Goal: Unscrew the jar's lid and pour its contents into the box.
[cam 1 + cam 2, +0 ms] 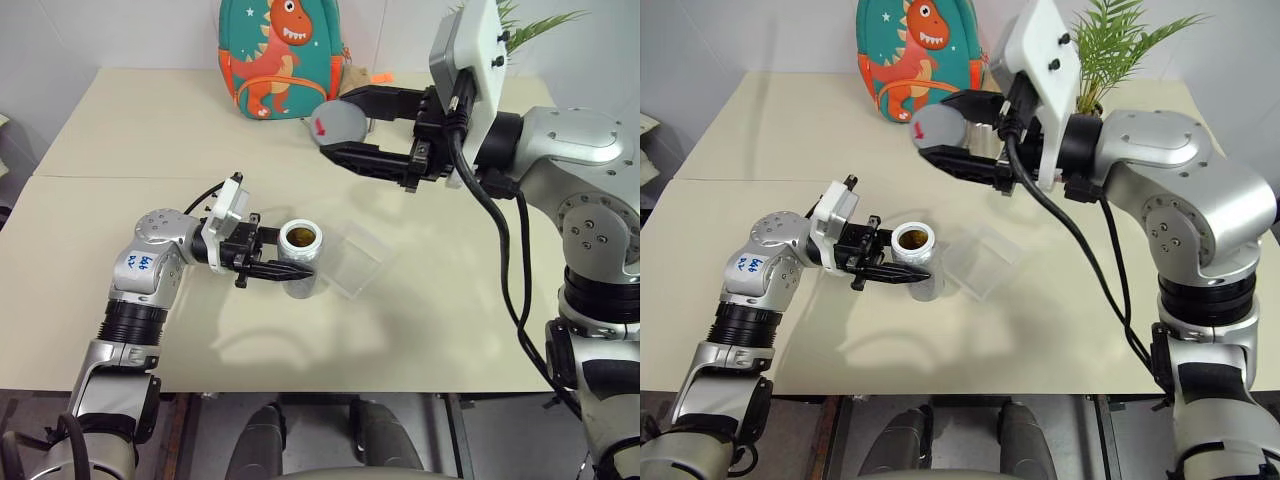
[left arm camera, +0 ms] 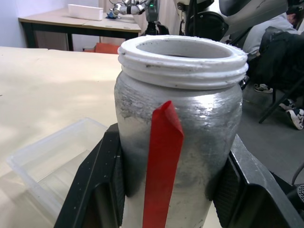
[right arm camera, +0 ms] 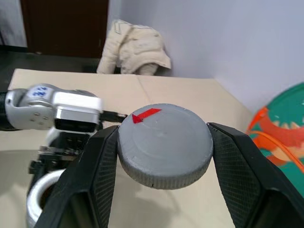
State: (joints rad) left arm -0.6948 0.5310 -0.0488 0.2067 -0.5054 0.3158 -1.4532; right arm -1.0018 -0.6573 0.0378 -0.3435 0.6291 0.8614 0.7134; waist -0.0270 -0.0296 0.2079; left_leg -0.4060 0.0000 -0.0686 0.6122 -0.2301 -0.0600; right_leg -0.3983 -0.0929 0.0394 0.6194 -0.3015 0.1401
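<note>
Two claws engaged. Left claw (image 1: 268,260) clamped on the jar (image 1: 300,262), which is held upright and open-mouthed above the worktop (image 1: 120,150), just beside the box (image 1: 352,258). Right claw (image 1: 345,128) clamped on the lid (image 1: 338,122), held high above the worktop, well apart from the jar. Unscrewing judged complete; pour step now in hand. Contents discernible inside the jar. Next move calls for lifting the jar over the box and tipping its mouth down; the lid can be parked aside.
</note>
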